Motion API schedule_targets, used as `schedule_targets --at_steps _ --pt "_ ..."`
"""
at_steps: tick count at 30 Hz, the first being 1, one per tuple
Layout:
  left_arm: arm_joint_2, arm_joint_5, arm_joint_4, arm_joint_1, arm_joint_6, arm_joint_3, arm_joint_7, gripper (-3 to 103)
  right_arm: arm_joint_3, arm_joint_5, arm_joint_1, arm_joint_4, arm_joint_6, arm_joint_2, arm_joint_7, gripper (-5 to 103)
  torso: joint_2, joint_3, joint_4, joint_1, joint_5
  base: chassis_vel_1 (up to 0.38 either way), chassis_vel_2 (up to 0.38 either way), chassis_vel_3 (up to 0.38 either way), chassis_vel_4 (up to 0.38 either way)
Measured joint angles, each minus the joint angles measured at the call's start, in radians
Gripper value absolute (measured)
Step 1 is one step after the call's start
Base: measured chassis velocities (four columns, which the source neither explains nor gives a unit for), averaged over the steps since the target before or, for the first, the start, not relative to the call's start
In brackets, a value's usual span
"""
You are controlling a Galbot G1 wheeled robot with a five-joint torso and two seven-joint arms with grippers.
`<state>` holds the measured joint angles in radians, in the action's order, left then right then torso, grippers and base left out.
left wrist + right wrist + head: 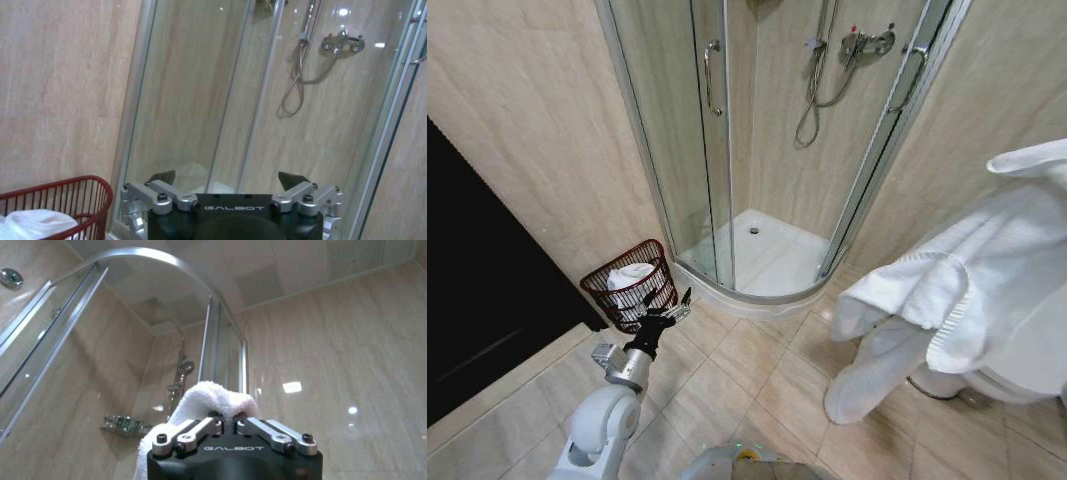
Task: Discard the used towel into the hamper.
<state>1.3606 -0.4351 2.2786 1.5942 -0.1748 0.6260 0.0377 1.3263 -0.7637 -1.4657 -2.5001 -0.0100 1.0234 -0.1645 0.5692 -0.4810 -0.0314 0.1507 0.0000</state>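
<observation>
Towel held high by the right arm; hamper on the floor at lower left.

Head view: the towel hangs large at the right, raised near the camera; the hamper stands on the floor tiles beside the shower, a white cloth already in it, with the left pincer just beside its rim. Left wrist view: the left pincer is released, jaws spread, the hamper close alongside. Right wrist view: the right pincer is clenched on the towel. Best practice, I judge: carry the towel well over the rim before letting go, so trailing folds clear the wire.
</observation>
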Motion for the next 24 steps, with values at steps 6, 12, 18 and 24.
schedule_targets --at_steps 6,12,18,24 --pt "0.000 0.000 0.000 0.000 0.000 0.000 0.000 100 -0.005 -0.004 0.000 0.000 0.001 -0.003 0.001 7 0.029 -0.017 0.0000 0.012 0.0001 0.000 0.000 0.000 0.000" --pt "0.000 0.000 0.000 0.000 0.000 0.000 0.000 100 -0.014 -0.003 0.006 0.000 0.003 -0.010 0.002 7 0.052 -0.030 0.0000 0.022 0.0000 0.000 0.000 0.000 0.000" --pt "0.000 0.000 0.000 0.000 0.000 0.000 0.000 100 -0.017 -0.003 0.004 0.000 0.003 -0.020 0.002 7 0.075 -0.043 0.0000 0.032 0.0000 0.000 0.000 0.000 0.000" --pt "0.000 0.000 0.000 0.000 0.000 0.000 0.000 100 -0.017 -0.008 0.013 0.000 0.007 -0.038 0.001 7 0.102 -0.060 0.0000 0.042 0.0000 0.000 0.000 0.000 0.000"
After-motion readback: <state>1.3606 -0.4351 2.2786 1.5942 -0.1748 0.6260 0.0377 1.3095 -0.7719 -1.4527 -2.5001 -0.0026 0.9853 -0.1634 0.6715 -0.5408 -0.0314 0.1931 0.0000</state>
